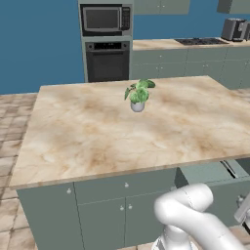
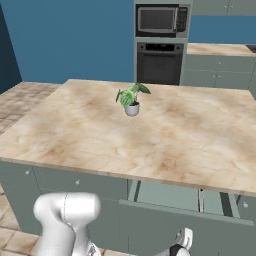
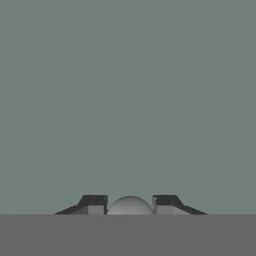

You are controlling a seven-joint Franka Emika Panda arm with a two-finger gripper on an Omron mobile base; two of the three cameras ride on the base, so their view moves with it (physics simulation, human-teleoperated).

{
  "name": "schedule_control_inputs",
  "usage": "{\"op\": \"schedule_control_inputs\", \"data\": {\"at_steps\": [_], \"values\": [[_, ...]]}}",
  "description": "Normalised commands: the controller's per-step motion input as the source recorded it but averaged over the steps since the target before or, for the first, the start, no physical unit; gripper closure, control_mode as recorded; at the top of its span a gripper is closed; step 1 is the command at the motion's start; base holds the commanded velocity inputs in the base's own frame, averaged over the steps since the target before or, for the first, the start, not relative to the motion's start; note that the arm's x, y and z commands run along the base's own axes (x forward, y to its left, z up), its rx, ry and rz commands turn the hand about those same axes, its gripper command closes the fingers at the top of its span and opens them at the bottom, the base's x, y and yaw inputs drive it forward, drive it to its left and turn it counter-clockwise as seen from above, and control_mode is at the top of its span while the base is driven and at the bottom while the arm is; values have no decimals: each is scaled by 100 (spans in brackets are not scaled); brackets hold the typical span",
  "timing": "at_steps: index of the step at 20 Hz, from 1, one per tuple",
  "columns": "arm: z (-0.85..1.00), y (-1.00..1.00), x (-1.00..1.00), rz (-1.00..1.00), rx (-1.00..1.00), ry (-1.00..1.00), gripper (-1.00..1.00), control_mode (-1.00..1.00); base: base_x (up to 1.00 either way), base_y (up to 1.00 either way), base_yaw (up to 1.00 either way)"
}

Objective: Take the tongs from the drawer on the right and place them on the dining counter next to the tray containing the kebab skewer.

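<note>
My gripper (image 3: 130, 201) is shut on the small round pale knob (image 3: 130, 207) of the drawer, one dark fingertip (image 3: 94, 202) on each side of it, with the flat grey-green drawer front (image 3: 128, 100) right behind. The drawer (image 2: 170, 196) stands pulled out from under the island's right end. The hand (image 2: 183, 241) sits low at its front. Inside, the slim black tongs (image 1: 228, 168) with a pale edge lie near the right side, seen as a dark strip (image 2: 225, 204) from the other side. The dining counter, the tray and the kebab skewer are out of view.
A marbled island (image 1: 97, 136) with a small potted plant (image 1: 138, 95) spreads above the drawer. A like drawer (image 1: 124, 187) further left is closed. An oven and microwave column (image 1: 107, 41) and a back counter with a stove stand behind.
</note>
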Motion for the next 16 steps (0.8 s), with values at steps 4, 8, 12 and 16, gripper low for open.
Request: {"op": "schedule_control_inputs", "data": {"at_steps": [4,8,12,16], "values": [[0,-3,-61,0,1,-1,100,-100,0,0,0],[0,-3,-62,0,2,-1,100,-100,0,0,0],[0,-4,-60,0,2,-2,100,-100,0,0,0],[0,-5,-58,0,2,-2,100,-100,0,0,0]]}}
